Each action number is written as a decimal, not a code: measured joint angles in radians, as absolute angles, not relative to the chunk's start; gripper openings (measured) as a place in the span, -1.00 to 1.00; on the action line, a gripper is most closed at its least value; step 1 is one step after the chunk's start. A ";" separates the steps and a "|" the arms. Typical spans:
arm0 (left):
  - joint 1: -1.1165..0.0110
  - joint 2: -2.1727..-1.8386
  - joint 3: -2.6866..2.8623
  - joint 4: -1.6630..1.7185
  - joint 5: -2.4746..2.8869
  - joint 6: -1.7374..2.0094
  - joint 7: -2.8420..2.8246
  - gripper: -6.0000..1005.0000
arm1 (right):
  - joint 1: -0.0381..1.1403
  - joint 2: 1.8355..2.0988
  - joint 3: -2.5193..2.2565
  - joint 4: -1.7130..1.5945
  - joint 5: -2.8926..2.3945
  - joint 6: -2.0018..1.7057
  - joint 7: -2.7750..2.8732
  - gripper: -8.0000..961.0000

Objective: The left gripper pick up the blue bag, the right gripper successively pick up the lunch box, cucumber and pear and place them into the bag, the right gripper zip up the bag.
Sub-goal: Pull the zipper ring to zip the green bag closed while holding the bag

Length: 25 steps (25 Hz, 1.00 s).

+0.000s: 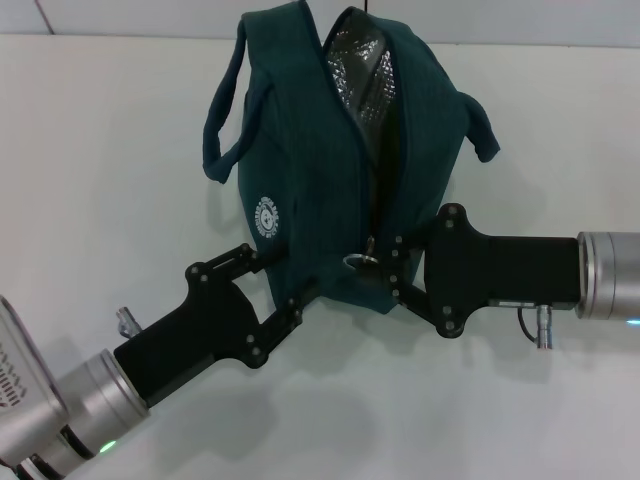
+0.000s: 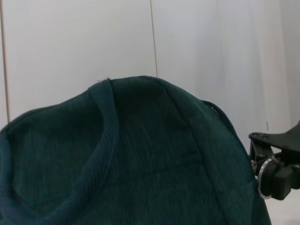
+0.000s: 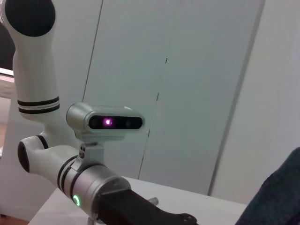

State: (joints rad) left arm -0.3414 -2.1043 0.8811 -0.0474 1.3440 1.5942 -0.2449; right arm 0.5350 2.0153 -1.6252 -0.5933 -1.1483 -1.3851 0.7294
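On the white worktop (image 1: 90, 180) the blue bag (image 1: 310, 200) stands mid-scene, its zipper partly open, foil lining showing at the far end. The left tool (image 1: 305, 295) is closing on the bag's near edge. The right tool (image 1: 385, 262) pinches the ring zipper pull (image 1: 357, 261). Lunch box, cucumber and pear are unseen, probably packed; zipping remains.

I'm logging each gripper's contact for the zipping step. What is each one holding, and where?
The left gripper is closing on the blue bag at its lower near edge. The right gripper pinches the bag's ring zipper pull.
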 joint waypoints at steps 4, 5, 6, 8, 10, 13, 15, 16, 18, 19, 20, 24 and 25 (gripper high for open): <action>-0.344 -2.105 0.886 -0.047 1.344 1.590 -0.233 0.12 | 0.535 2.014 -1.625 -0.593 -1.149 -1.386 0.733 -0.75; -0.346 -2.103 0.886 -0.047 1.346 1.590 -0.229 0.07 | 0.534 2.013 -1.625 -0.593 -1.149 -1.386 0.735 -0.74; -0.347 -2.102 0.887 -0.047 1.349 1.589 -0.226 0.03 | 0.532 2.013 -1.624 -0.593 -1.148 -1.387 0.736 -0.74; -0.347 -2.099 0.889 -0.047 1.354 1.586 -0.221 -0.05 | 0.522 2.013 -1.620 -0.593 -1.148 -1.388 0.737 -0.73; -0.347 -2.099 0.889 -0.046 1.355 1.571 -0.217 -0.21 | 0.512 2.013 -1.607 -0.592 -1.149 -1.395 0.739 -0.73; -0.352 -2.099 0.891 -0.046 1.355 1.534 -0.213 -0.44 | 0.511 2.014 -1.587 -0.578 -1.148 -1.419 0.754 -0.72; -0.357 -2.101 0.897 -0.046 1.356 1.518 -0.211 -0.59 | 0.512 2.013 -1.579 -0.572 -1.148 -1.436 0.781 -0.71; -0.359 -2.102 0.901 -0.046 1.356 1.514 -0.210 -0.67 | 0.514 2.011 -1.570 -0.571 -1.148 -1.447 0.806 -0.71; -0.363 -2.102 0.904 -0.046 1.356 1.513 -0.210 -0.73 | 0.514 2.006 -1.549 -0.571 -1.153 -1.465 0.867 -0.70; -0.364 -2.101 0.904 -0.046 1.356 1.513 -0.210 -0.76 | 0.516 2.001 -1.538 -0.571 -1.156 -1.473 0.895 -0.70; -0.364 -2.101 0.904 -0.046 1.356 1.513 -0.210 -0.79 | 0.518 1.994 -1.532 -0.570 -1.158 -1.482 0.929 -0.70; -0.366 -2.099 0.904 -0.046 1.356 1.514 -0.208 -0.86 | 0.531 1.971 -1.524 -0.574 -1.159 -1.505 0.998 -0.68; -0.366 -2.099 0.904 -0.046 1.356 1.514 -0.207 -0.87 | 0.533 1.969 -1.522 -0.583 -1.160 -1.511 1.006 -0.68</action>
State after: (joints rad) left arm -0.3664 -2.0992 0.9039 -0.0461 1.3562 1.5145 -0.2075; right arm 0.5329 1.9688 -1.5221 -0.5827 -1.1597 -1.5113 1.0057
